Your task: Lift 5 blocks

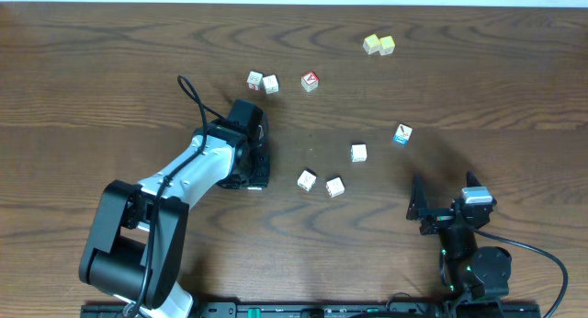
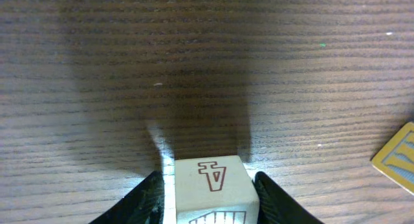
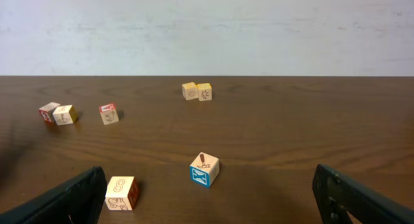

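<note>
A white block (image 2: 210, 179) with a dark red outline print rests on the table between my left gripper's (image 2: 207, 201) black fingers (image 2: 145, 198). A thin strip of table shows on its left side, so the jaws stand open around it. From overhead my left gripper (image 1: 255, 166) covers most of that block. Several more blocks lie loose: two (image 1: 254, 79) (image 1: 270, 83) at the back, one with a blue face (image 1: 402, 133), one (image 1: 358, 153) mid-table and two (image 1: 306, 180) (image 1: 334, 187) nearer the front. My right gripper (image 1: 445, 197) (image 3: 208, 195) stands wide open and holds nothing, short of the blue-faced block (image 3: 204, 170).
A red-faced cube (image 1: 310, 81) sits beside the back pair. Two pale yellow cubes (image 1: 378, 45) stand near the far edge, just right of centre. The corner of a blue and tan block (image 2: 396, 158) pokes into the left wrist view at right. A pale wall (image 3: 207, 30) rises behind the table's far edge.
</note>
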